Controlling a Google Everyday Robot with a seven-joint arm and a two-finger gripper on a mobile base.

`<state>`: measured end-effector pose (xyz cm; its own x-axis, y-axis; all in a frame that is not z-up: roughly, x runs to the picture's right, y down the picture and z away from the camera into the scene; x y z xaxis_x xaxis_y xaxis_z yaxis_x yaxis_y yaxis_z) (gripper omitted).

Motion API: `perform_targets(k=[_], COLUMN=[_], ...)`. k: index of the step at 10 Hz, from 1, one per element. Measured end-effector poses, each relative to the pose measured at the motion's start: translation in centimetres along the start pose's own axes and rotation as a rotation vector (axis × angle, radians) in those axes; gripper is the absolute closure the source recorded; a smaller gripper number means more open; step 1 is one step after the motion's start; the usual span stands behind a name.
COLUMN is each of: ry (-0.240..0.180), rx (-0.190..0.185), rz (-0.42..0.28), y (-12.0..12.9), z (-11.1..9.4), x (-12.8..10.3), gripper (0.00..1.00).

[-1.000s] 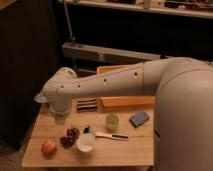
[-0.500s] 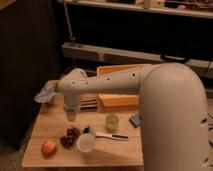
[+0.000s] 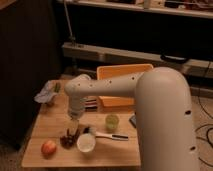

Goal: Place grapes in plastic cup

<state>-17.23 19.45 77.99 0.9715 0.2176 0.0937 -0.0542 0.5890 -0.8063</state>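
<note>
Gripper (image 3: 73, 128) close over the grapes (image 3: 67, 140) on the wooden table (image 3: 116, 151), plastic cup (image 3: 112, 121) nearby, apart.

Dim robot lab or workroom, big white robot arm (image 3: 150, 95) bent over a small wooden table (image 3: 45, 125), its gripper (image 3: 74, 129) low just above the grapes (image 3: 67, 140), dark shelves (image 3: 125, 52) behind, cables (image 3: 205, 135) on the floor, an orange tray (image 3: 122, 75)

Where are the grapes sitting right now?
In the camera view, the grapes lie on the wooden table toward the picture's lower left, between the apple and the white cup, with the gripper just above them.
</note>
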Motion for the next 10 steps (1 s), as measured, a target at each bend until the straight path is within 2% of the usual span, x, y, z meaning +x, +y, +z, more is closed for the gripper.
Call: perform_targets(k=[3,6,10], ry=[-0.026,-0.024,0.036], rx=[-0.101,-0.137,-0.119], rz=[-0.021,-0.061,-0.081], y=[2.2,4.1,5.2], z=[3.3,4.1,4.9], x=[0.3,-0.3,-1.6], gripper=[0.33,0.36,0.73])
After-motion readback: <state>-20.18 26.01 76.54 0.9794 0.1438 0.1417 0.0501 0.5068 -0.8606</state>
